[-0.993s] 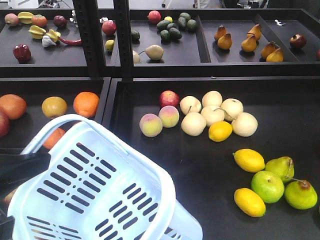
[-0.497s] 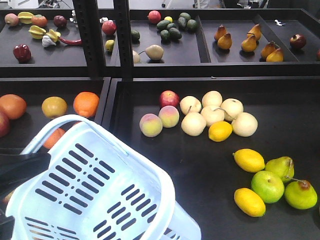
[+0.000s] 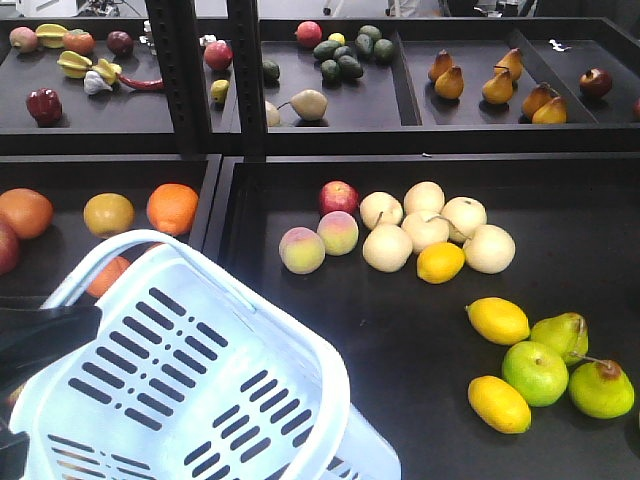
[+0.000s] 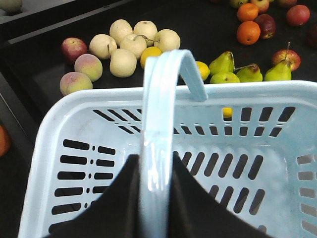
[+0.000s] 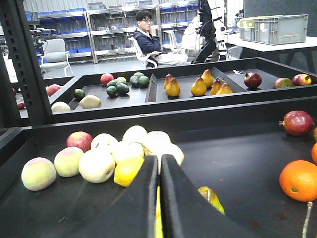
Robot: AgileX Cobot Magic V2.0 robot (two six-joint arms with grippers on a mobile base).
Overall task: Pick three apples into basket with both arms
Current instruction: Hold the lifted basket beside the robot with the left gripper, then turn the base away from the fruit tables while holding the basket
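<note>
1. a pale blue-white basket point(image 4: 237, 89) fills the near view, tilted and lifted off the black tray point(image 3: 400, 330) that serves as the worktop.
2. the left fingers point(image 4: 116, 203) are pinched on either side of the basket's loop handle point(image 4: 158, 129), so the left arm carries the basket.
3. the wrist view looks straight into the basket. its slotted bottom is bare and no fruit is inside.
4. judged from that, none of the three apples has gone in yet, and the picking part of the task is all left to do.
5. one red apple point(image 3: 338, 197) lies on the tray beyond the basket's far rim, touching a peach point(image 3: 338, 232) and just beside a cluster of pale round pears point(image 3: 425, 225).
6. more dark red apples point(image 4: 267, 24) lie well beyond the basket's far right corner, among oranges point(image 4: 248, 32).
7. the right fingers point(image 5: 138, 198) are pressed close together with only a thin slit between them. they appear to hold nothing.
8. from the right wrist view the red apple sits ahead and to the left of those fingers, apart from them.
9. the likely next need is for the right fingers to spread and reach an apple while the left arm keeps the basket near.
</note>
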